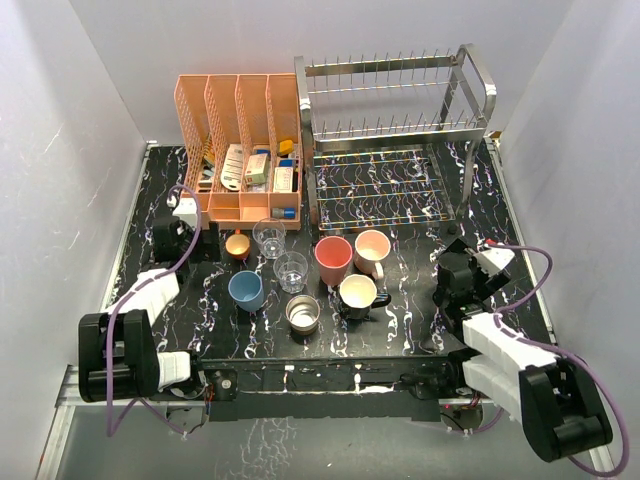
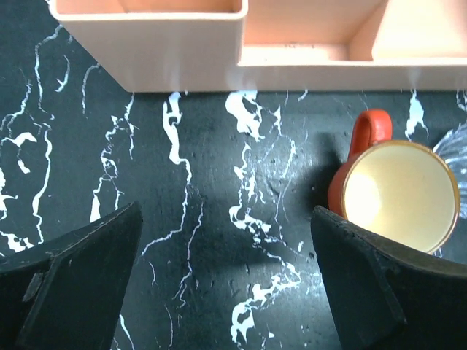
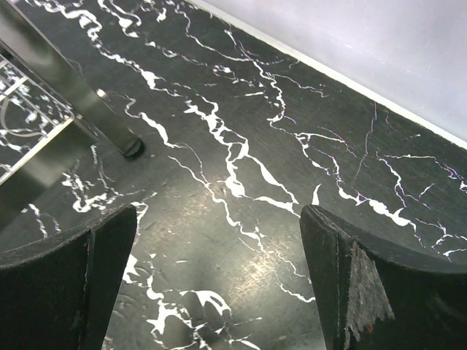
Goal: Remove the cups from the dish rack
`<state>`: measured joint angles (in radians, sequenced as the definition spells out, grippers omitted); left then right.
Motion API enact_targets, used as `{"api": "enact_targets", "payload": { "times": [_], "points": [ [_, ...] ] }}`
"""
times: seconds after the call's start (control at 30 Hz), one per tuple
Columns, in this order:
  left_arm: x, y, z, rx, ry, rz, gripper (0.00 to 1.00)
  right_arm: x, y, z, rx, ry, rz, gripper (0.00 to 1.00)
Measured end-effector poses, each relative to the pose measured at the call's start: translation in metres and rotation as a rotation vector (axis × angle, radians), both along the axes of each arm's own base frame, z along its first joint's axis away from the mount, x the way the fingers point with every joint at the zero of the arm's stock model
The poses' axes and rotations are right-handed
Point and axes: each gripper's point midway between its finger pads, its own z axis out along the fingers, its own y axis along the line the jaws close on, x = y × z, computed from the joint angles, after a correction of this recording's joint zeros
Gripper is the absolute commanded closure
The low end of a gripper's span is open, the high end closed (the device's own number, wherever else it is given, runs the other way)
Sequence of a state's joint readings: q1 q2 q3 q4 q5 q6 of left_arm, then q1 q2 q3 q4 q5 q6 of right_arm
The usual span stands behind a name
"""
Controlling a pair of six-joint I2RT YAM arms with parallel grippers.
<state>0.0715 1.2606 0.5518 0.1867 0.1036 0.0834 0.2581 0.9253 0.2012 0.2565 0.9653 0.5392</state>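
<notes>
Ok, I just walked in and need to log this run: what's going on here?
Two robot arms are unloading a rack, and the job looks done. The rack appears empty, and eight cups stand upright on the table in front of it. The left fingers hang open over the table, beside the orange cup and near the organizer. The right fingers are open over bare table by the rack's foot. Neither holds anything.
</notes>
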Motion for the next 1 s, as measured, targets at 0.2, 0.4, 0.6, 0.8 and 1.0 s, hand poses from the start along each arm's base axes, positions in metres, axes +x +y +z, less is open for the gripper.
{"api": "enact_targets", "payload": {
  "times": [0.2,0.4,0.6,0.8,1.0],
  "points": [
    [0.013,0.006,0.003,-0.013,-0.092,0.053,0.03,0.007,-0.012,-0.019,-0.015,0.046,0.008,0.02],
    [0.006,0.007,-0.028,-0.019,-0.065,0.071,0.03,0.021,-0.012,-0.028,-0.005,0.053,0.059,0.02],
    [-0.003,0.003,-0.043,-0.033,-0.098,0.062,0.03,0.038,-0.007,-0.041,-0.006,0.084,0.150,0.02],
    [0.003,0.005,-0.042,-0.022,-0.165,0.065,0.03,0.058,0.002,-0.037,-0.027,0.065,0.238,0.02],
    [0.014,0.007,-0.037,-0.015,-0.230,0.066,0.03,0.075,0.017,-0.039,-0.061,0.061,0.359,0.02]
  ]
}}
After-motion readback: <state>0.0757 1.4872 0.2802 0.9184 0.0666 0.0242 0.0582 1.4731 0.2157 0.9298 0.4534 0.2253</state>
